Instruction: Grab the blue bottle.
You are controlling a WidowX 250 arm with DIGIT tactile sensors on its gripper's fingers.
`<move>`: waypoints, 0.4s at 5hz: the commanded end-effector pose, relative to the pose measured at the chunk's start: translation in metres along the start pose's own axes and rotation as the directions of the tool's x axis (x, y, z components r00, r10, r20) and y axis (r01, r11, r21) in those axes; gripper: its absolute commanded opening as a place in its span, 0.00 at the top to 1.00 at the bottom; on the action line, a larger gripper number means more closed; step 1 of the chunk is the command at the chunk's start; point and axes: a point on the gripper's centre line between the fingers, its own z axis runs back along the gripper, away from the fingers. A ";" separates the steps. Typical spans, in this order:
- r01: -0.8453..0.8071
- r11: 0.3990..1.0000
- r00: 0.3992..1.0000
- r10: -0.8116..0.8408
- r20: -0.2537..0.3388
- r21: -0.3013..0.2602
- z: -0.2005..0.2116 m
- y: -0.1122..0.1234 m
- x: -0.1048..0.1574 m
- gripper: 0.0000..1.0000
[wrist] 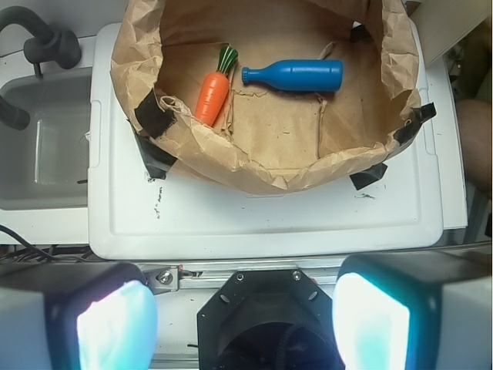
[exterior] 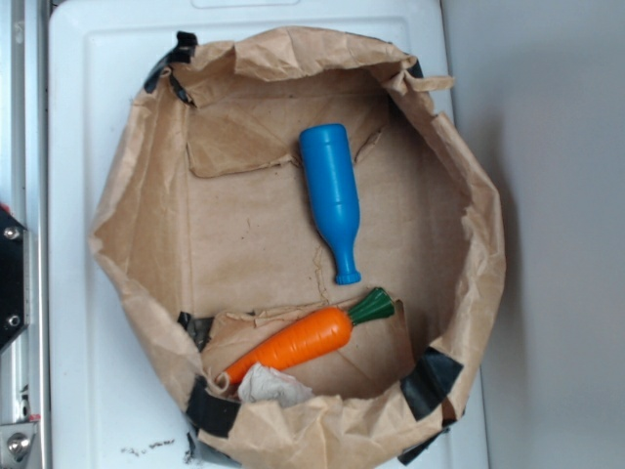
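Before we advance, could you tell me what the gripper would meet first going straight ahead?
Probably the white tray surface in front of the paper bag, well short of the blue bottle; depth is unclear.

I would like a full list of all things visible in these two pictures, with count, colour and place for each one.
blue bottle: one, bright blue, lying on its side on the floor of the paper bag, neck toward the carrot.
toy carrot: one, orange with green top, lying in the bag near the bottle's neck, apart from it.
crumpled paper: one piece, whitish, beside the carrot's tip.
paper bag: one, brown, walls rolled down, held with black tape.
white board: one, white, under the bag.
sink: one, grey, beside the board, wrist view only.
gripper: one, fingers spread wide apart, well short of the bag.
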 end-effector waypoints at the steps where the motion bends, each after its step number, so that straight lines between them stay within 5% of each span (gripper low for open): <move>1: 0.000 1.000 1.000 0.000 0.000 0.000 0.000 0.000 0.000 0.00; 2: -0.044 0.999 0.999 0.044 0.026 0.004 -0.021 -0.019 0.005 0.00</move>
